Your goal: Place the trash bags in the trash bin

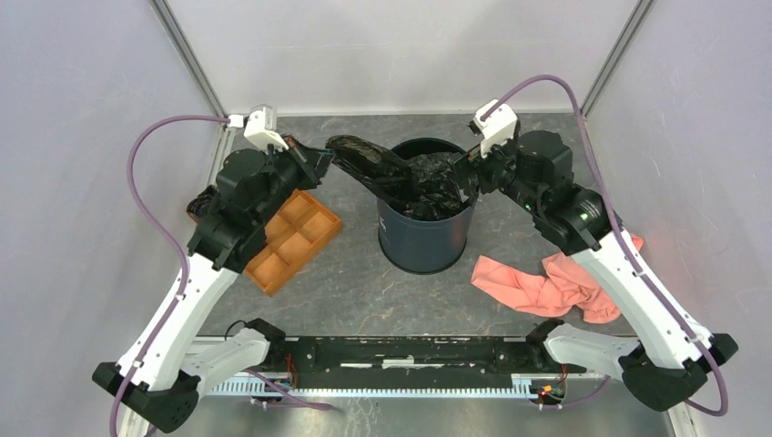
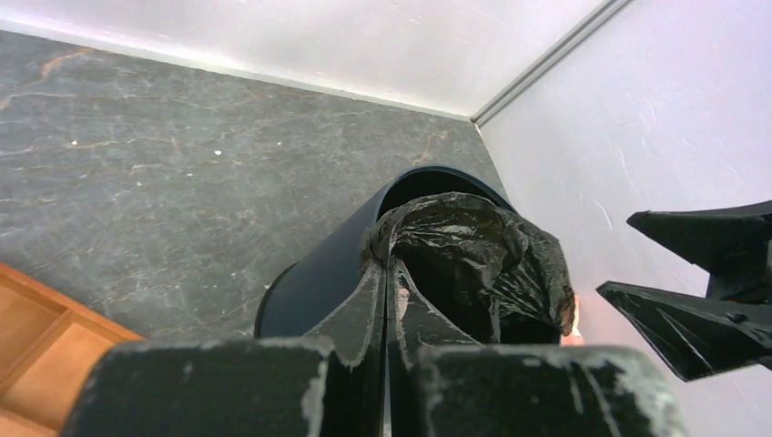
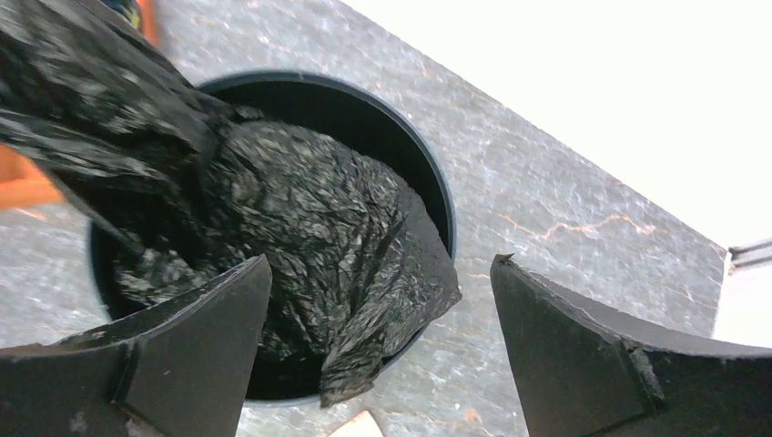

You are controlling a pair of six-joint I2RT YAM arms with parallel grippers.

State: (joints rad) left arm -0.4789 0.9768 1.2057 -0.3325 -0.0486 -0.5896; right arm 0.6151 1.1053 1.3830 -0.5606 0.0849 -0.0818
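Note:
The navy trash bin [image 1: 423,238] stands mid-table, stuffed with crinkly black trash bags [image 1: 437,187]. One trash bag [image 1: 364,157] stretches from the bin up and leftward to my left gripper [image 1: 328,161], which is shut on its edge. In the left wrist view the closed left gripper [image 2: 393,266] pinches the bag's film [image 2: 473,241] over the bin [image 2: 332,273]. My right gripper [image 1: 466,169] hovers open at the bin's right rim. Seen from the right wrist, the right gripper [image 3: 382,261] holds nothing above a bag [image 3: 309,218], and a flap [image 3: 391,328] drapes over the rim [image 3: 441,187].
An orange compartment tray [image 1: 293,238] lies left of the bin, under my left arm. A pink cloth [image 1: 546,284] is crumpled on the table right of the bin, beside my right arm. White walls enclose the back and both sides.

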